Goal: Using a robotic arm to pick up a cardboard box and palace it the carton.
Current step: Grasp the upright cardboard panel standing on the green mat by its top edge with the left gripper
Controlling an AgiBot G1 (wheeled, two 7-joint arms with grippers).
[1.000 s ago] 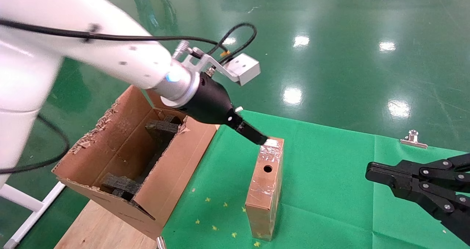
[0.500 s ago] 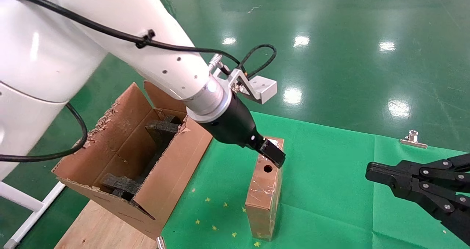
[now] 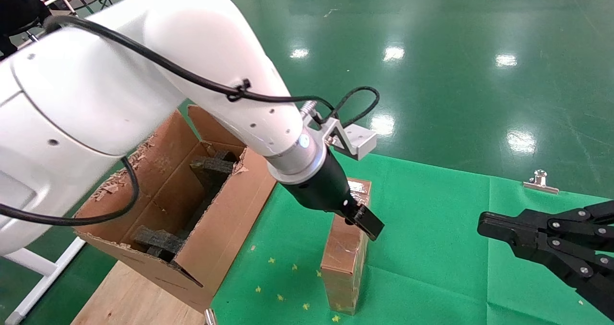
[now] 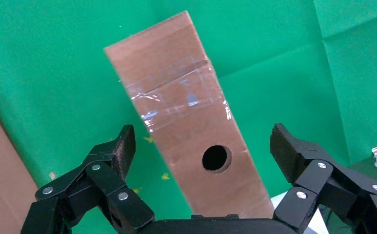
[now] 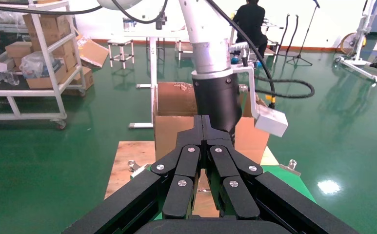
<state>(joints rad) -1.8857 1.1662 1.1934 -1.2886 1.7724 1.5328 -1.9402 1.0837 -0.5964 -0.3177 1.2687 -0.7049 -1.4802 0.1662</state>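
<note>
So the robotic arm (image 3: 158, 99) takes up most of the head view, reaching out over the green-covered table (image 3: 431, 229), and the carton (image 3: 182, 210) sits just off to the side of the left hand (image 4: 203, 161), well within reach, with ragged torn flaps and foam blocks (image 3: 211, 167) inside. The cardboard box (image 4: 186, 122) stands on its narrow edge right under the left hand, which is spread wide with one finger on each side of the box and clear gaps both ways, nothing pinched yet. Biggest worry is that the box looks tall and thin, so if one finger touches first it'd probably tip or skid. The shiny tape could make it slip in the grip too. The box also sits skewed between the fingers in the wrist view, so the squeeze might twist it. Room-wise, there's plenty of bare cloth beyond the hand, but the carton's near wall and torn edge are close, so the lift likely needs to clear that rim, and the foam leaves a narrowish slot. The right hand (image 5: 203, 161) is parked well apart at the table edge, fingers pressed together.
</note>
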